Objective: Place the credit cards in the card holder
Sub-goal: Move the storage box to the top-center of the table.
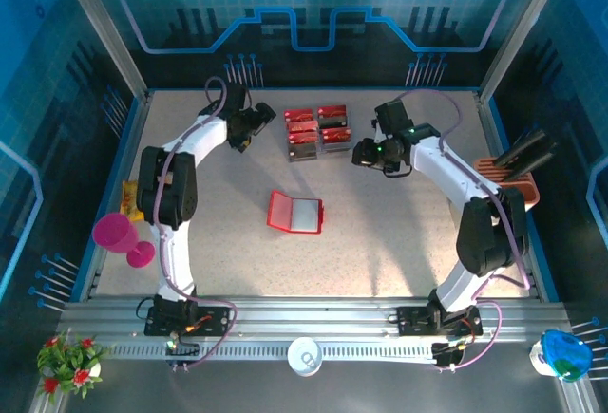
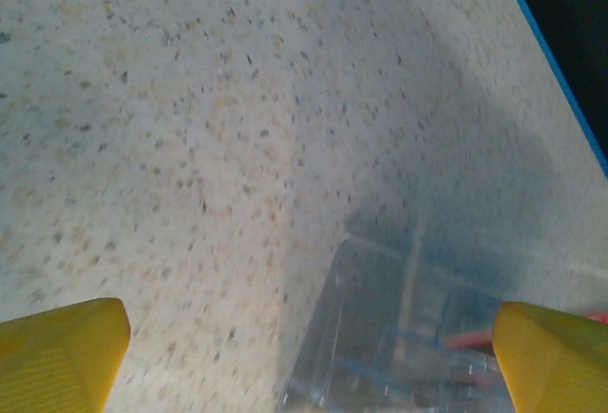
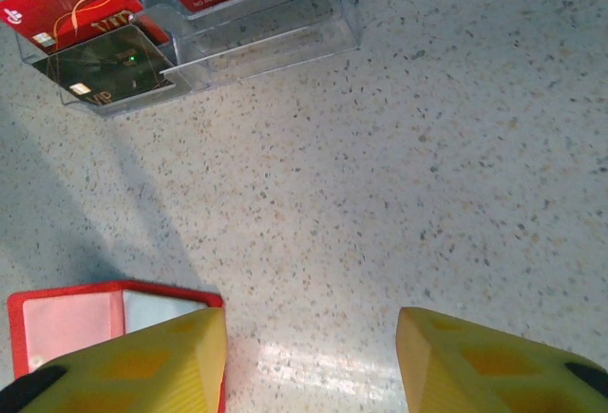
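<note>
Left gripper [image 2: 309,342] gapes wide, right gripper [image 3: 312,337] half parted, both empty over tabletop [image 3: 427,166].

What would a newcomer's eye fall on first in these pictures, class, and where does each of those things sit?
The red credit cards stand out first, laid in a clear tray at the far middle of the table. Next comes the red card holder, lying open at the table's centre. The left gripper and right gripper, both open with yellow fingers, flank the tray.
</note>
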